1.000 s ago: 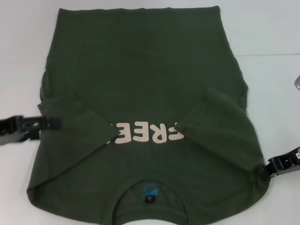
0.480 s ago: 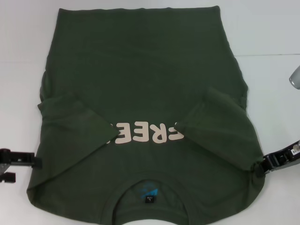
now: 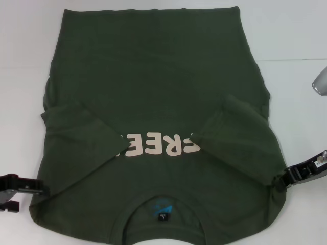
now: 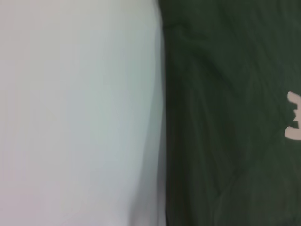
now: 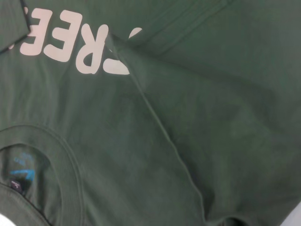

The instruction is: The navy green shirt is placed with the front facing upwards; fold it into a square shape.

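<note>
**Olive shirt flat on the table, both sleeves folded in**

Green cotton fills most of your head view: the navy green shirt (image 3: 153, 102) lies face up on the white table (image 3: 286, 35), collar nearest you and hem at the far side. Nearest of all you see the round neckline with its small dark neck label (image 3: 162, 216) inside it. Just beyond that, the pale pink lettering (image 3: 158, 144) runs across the chest, its two ends covered by the sleeves, which are both folded inward over the body.

At the near left shoulder edge your left gripper (image 3: 37, 186) sits low on the table, its tip right at the cloth; you cannot tell whether its fingers are apart or together. Its wrist camera shows only the shirt's side edge against bare table.

At the near right edge, your right gripper (image 3: 282, 181) meets the shirt where the fabric is bunched into a small pucker, so it looks pinched closed on the cloth. Its wrist camera looks across the folded right sleeve toward the lettering and collar.

Farther back on the right, a grey object (image 3: 320, 81) shows at the picture's edge.
</note>
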